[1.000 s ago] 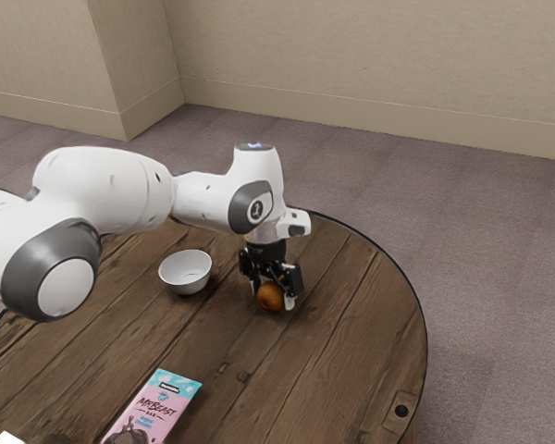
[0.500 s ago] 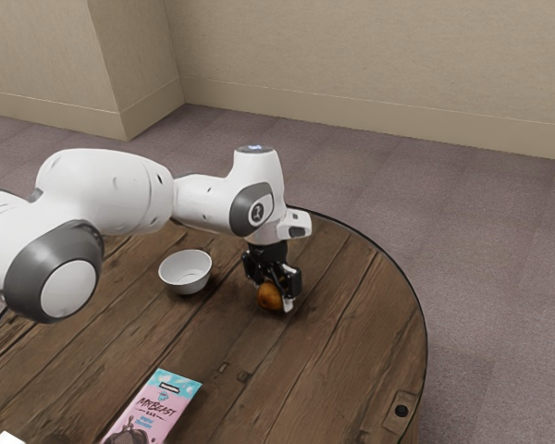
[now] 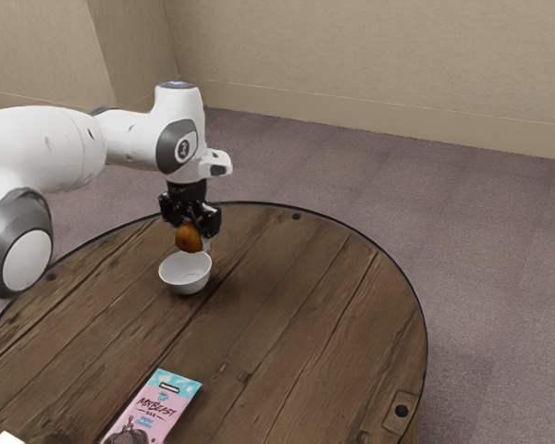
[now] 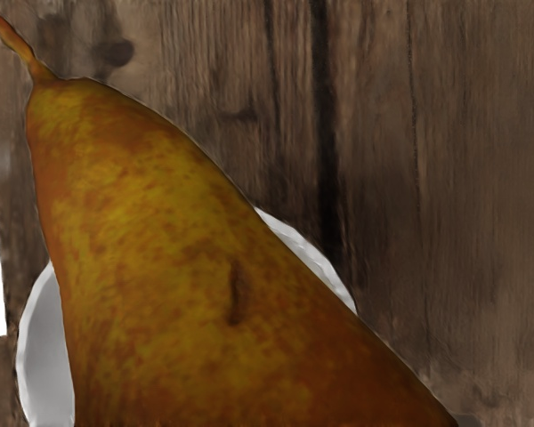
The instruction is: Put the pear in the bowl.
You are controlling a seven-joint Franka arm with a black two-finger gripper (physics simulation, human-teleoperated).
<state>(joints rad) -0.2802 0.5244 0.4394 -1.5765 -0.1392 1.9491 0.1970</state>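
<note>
Exterior view: I have the jaws clamped on the pear (image 3: 188, 238), standing apart by about the fruit's own thickness, pointing down, with one pale fingertip (image 3: 206, 244) against its side nearer the exterior view's right. The other side of the grip is partly hidden from me, but the pear is up off the counter (image 3: 287, 324), carried between the two. It hangs over the white bowl (image 3: 185, 285), toward the far rim as I look at it, and is not down inside. I can't tell how much gap there is between fruit and rim.

From the wrist view I get the pear close up, its stem (image 4: 13, 36) sticking out past the narrow neck and a dark mark (image 4: 236, 289) on its skin. Pieces of the bowl's rim peek out beyond the pear on both sides.

Well apart from the bowl, a pink and blue chocolate packet (image 3: 155, 407) lies on the counter.
</note>
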